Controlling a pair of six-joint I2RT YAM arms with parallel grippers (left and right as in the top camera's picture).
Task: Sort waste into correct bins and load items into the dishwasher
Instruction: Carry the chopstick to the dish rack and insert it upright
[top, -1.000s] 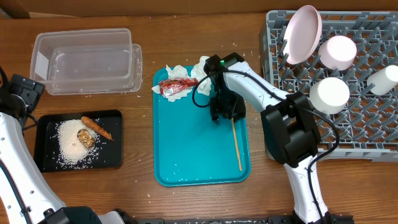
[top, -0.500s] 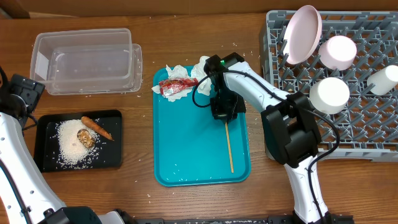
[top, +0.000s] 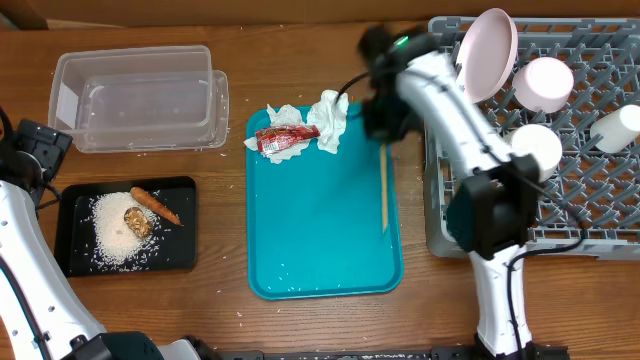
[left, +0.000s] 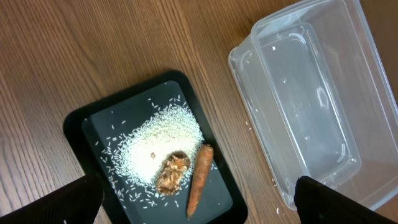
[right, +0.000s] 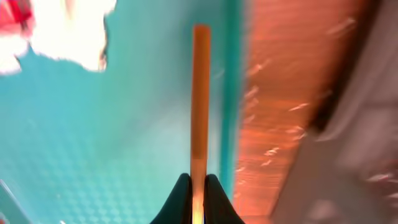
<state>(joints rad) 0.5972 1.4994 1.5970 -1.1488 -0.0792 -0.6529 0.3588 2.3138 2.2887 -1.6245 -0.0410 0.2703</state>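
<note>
From above, the right hand (top: 383, 135) is a dark blur at the far right corner of the teal tray (top: 320, 250), at the top end of the thin wooden chopstick (top: 383, 185). The stick runs along the tray's right rim. Its grip is too smeared to judge here. Crumpled napkins (top: 328, 118) and a glossy red wrapper (top: 280, 140) lie at the tray's far end. The grey pegged rack (top: 590, 200) is cut off at the right and holds a tilted plate (top: 487, 55), two bowls (top: 545, 85) and a cup (top: 615, 128). The clear tub (top: 135, 95) sits on the wooden surface (top: 220, 260).

The left wrist view shows the left hand (left: 202, 202) spread wide and holding nothing, with only its dark fingertips (left: 74, 202) in the lower corners. Below it, the flat black tray (left: 87, 130) carries loose rice (left: 165, 143), a brown lump (left: 173, 174) and a carrot piece (left: 198, 180).

The right wrist view is heavily blurred. The fingers (right: 180, 202) are clamped on the chopstick's near end, over teal.
</note>
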